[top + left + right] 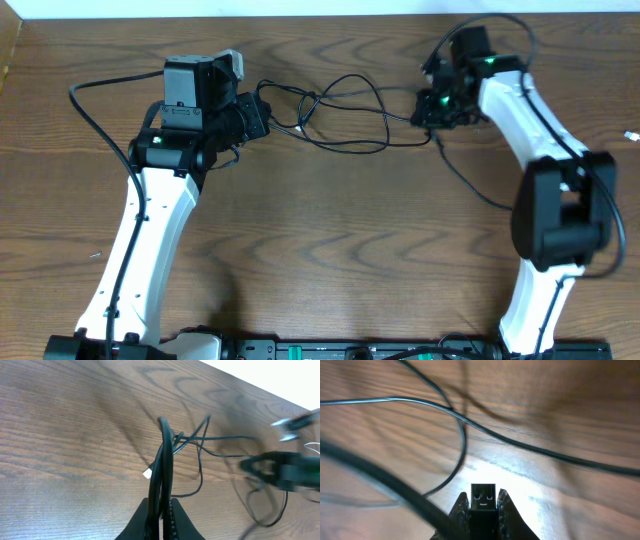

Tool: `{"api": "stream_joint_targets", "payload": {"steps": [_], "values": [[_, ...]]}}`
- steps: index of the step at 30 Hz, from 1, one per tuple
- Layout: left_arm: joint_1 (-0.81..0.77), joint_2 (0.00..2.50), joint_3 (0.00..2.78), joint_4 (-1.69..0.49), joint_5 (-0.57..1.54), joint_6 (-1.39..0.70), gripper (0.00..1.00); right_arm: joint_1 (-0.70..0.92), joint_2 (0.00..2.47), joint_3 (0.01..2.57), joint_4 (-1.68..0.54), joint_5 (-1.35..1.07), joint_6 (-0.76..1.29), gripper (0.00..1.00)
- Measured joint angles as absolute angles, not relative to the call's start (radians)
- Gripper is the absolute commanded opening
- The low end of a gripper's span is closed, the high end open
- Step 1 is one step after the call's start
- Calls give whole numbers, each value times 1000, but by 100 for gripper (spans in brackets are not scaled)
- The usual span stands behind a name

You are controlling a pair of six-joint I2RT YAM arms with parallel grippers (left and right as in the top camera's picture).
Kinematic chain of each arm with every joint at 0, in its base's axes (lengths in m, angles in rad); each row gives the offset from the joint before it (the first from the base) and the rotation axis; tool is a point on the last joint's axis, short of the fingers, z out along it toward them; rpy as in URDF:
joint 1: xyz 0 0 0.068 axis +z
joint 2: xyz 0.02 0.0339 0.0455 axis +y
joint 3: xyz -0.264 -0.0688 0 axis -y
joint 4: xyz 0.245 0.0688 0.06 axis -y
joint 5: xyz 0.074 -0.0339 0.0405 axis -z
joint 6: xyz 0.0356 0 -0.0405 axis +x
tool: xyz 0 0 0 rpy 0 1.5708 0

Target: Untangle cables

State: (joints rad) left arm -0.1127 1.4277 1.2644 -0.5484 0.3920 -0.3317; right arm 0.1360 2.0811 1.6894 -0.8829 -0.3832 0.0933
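A thin black cable point(345, 110) lies in tangled loops on the wooden table between my two grippers. My left gripper point(256, 114) is shut on a folded bight of the black cable point(165, 455), which rises between its fingers point(161, 505). My right gripper point(430, 108) is shut on the black USB plug point(483, 493) at the cable's end, just above the table. Black strands point(460, 435) cross in front of it. A small white plug tip point(146, 473) lies by the loops. I cannot make out a white cord clearly.
The right arm's own thicker black cable point(470, 180) loops along the arm, above the table. The left arm's cable point(95, 125) arcs at the left. A small white object point(630, 135) lies at the far right edge. The table's far edge point(320, 14) runs along the top.
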Motion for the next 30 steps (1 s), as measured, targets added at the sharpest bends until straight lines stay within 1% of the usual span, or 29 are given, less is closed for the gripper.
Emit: {"api": "stream_joint_targets", "payload": {"steps": [7, 8, 12, 18, 25, 30], "values": [[-113, 1428, 1264, -550, 385, -332, 9, 101, 1823, 1690, -908, -432, 63, 1], [-113, 1428, 1264, -550, 385, -332, 11, 99, 1790, 1690, -908, -443, 58, 1], [-113, 1428, 1264, -558, 385, -331, 17, 99, 1707, 1690, -908, -488, 44, 1], [-113, 1428, 1264, -588, 382, -322, 38, 99, 1656, 1690, -910, -529, 39, 1], [-113, 1428, 1264, -595, 378, -313, 63, 99, 1653, 1690, -920, -589, 35, 1], [-113, 1428, 1264, -595, 378, -315, 72, 99, 1653, 1690, -922, -640, 23, 1]]}}
